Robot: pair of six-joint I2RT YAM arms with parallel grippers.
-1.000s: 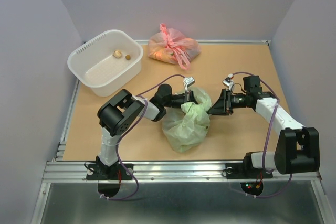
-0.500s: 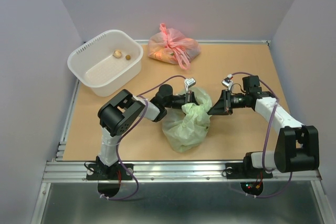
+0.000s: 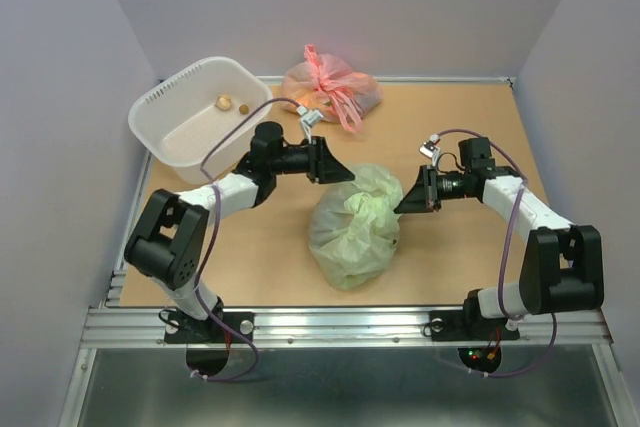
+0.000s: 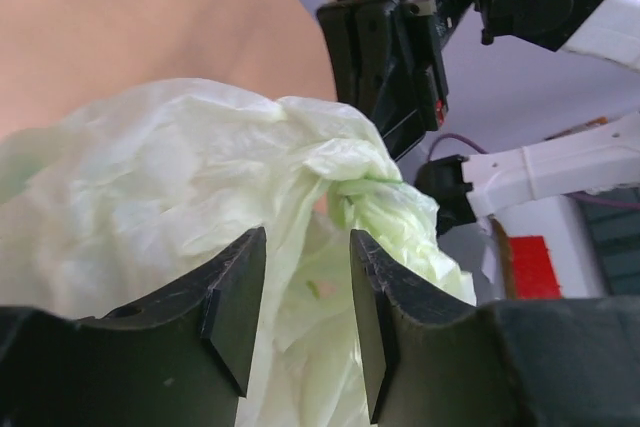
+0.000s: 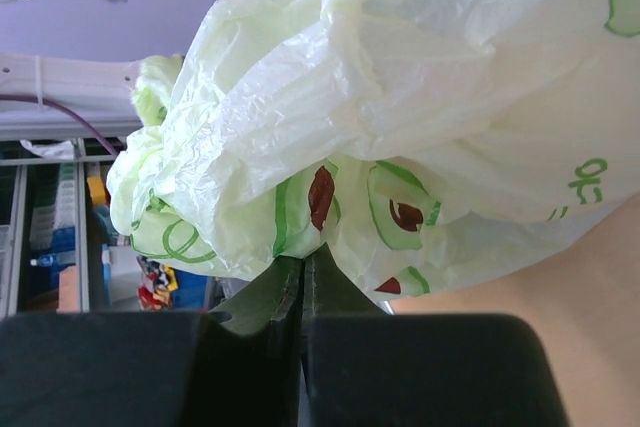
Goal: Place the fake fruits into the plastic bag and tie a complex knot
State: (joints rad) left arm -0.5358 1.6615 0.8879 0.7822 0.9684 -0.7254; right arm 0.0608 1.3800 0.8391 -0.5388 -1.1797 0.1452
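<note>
The thin pale green plastic bag (image 3: 350, 242) is judged filled, its twisted knot (image 3: 372, 209) begun, tightening left. At eleven o'clock the left gripper (image 3: 338, 173) is held apart; at two o'clock the right gripper (image 3: 403, 207) is pressed together.

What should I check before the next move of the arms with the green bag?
1. The right gripper shut on the plastic bag: ok.
2. The left gripper open: ok.
3. The knot finished: cannot tell, only a twisted bunch shows.
4. The white basket emptied: not ok, two small pieces lie inside.
5. The pink bag apart from the plastic bag: ok.
</note>
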